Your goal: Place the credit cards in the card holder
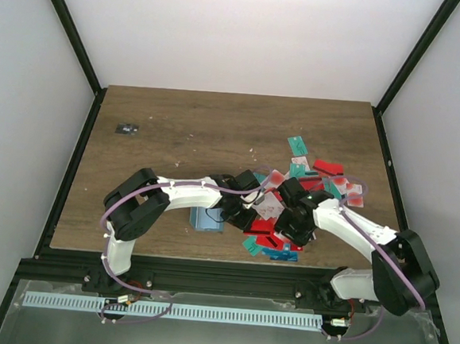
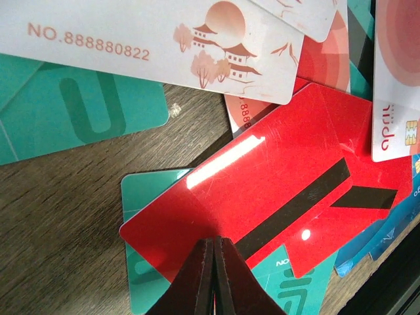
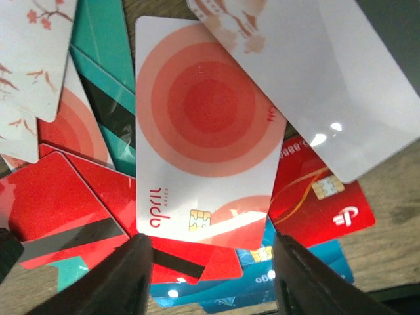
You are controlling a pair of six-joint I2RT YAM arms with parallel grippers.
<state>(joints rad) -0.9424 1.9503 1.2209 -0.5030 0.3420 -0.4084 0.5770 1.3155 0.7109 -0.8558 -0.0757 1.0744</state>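
The credit cards (image 1: 313,178) lie in a loose overlapping pile right of centre. The teal-blue card holder (image 1: 207,219) rests flat near the front edge, left of the pile. My left gripper (image 1: 243,213) reaches across to the pile's front part. In the left wrist view this gripper (image 2: 214,241) is shut, its tips over a red card with a black stripe (image 2: 262,177) that lies on a teal card (image 2: 141,262). My right gripper (image 3: 210,275) is open, its fingers (image 3: 125,275) apart on either side of the near edge of a white card with red circles (image 3: 197,131).
A small dark object (image 1: 126,129) lies at the far left of the table. Blue cards (image 3: 289,272) stick out close to the table's front edge. A black frame rail (image 1: 206,278) runs along the front.
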